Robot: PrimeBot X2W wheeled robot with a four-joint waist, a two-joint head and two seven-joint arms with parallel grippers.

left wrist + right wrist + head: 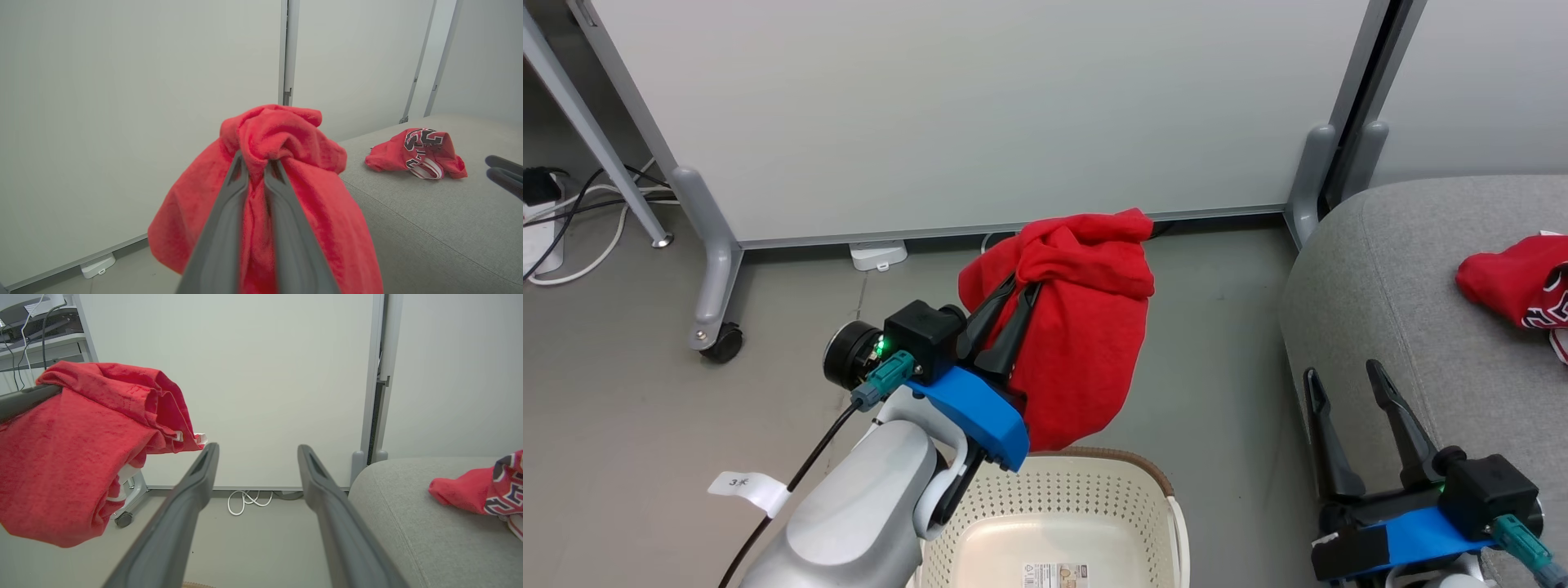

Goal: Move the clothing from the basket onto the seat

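My left gripper [1023,284] is shut on the plain red garment [1078,327], which hangs bunched in the air above the cream perforated basket [1127,490]. From the left wrist, the two fingers [241,179] pinch a fold of that garment [294,147]. The lettered red garment [1519,278] lies crumpled on the light-grey seat [1388,269], at the far right. My right gripper [1343,371] stands open over the seat's left edge, nothing between its fingers [204,473]. The basket's visible inside holds no cloth.
A pale grey wheeled partition panel [980,106] stands behind, with a caster [721,343] and cables [588,204] at the left. Grey floor [1225,343] separates the basket from the seat. A second panel [1478,82] rises behind the seat.
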